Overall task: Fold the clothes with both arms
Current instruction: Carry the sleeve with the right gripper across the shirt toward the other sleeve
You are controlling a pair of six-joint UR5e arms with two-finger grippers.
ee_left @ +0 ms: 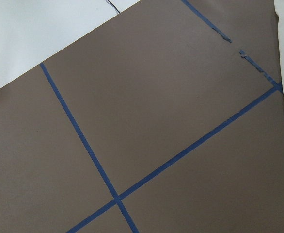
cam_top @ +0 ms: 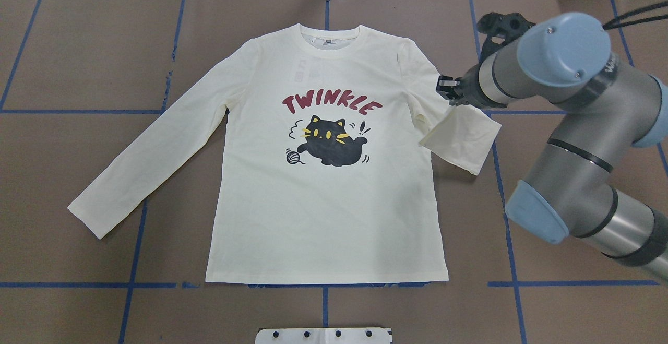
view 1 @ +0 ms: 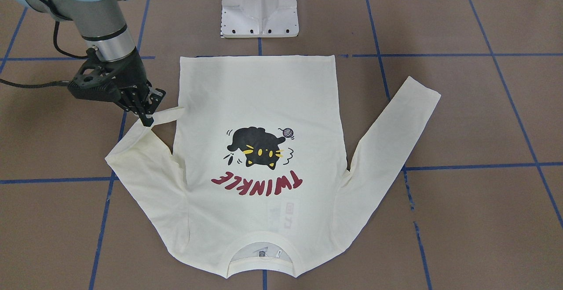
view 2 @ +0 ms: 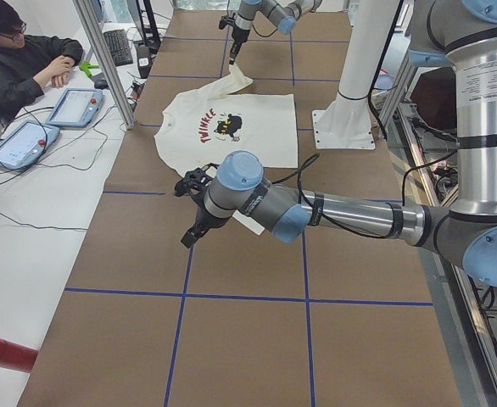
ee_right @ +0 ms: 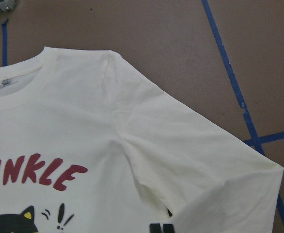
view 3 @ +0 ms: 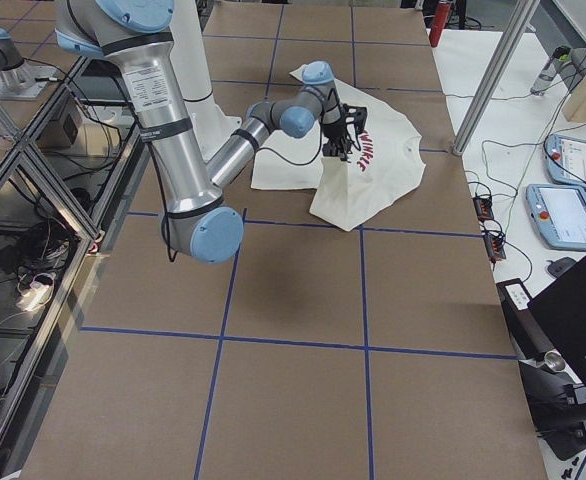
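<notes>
Shirt point(ee_right: 84, 136) lay print-up on brown table point(ee_right: 147, 34). Collar point(ee_right: 16, 73) sat upper left; red lettering point(ee_right: 40, 175) and cat point(ee_right: 11, 219) low left. Sleeve point(ee_right: 219, 165) ran right, its lower end doubled back, one corner over blue tape point(ee_right: 229, 68). Black gripper point(ee_right: 162, 227) tips showed at bottom edge, touching sleeve cloth.

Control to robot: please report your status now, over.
Right gripper shut on shirt sleeve cuff, cuff raised toward the shoulder. Left gripper away from shirt, jaws unclear. Other sleeve flat, untouched.
</notes>
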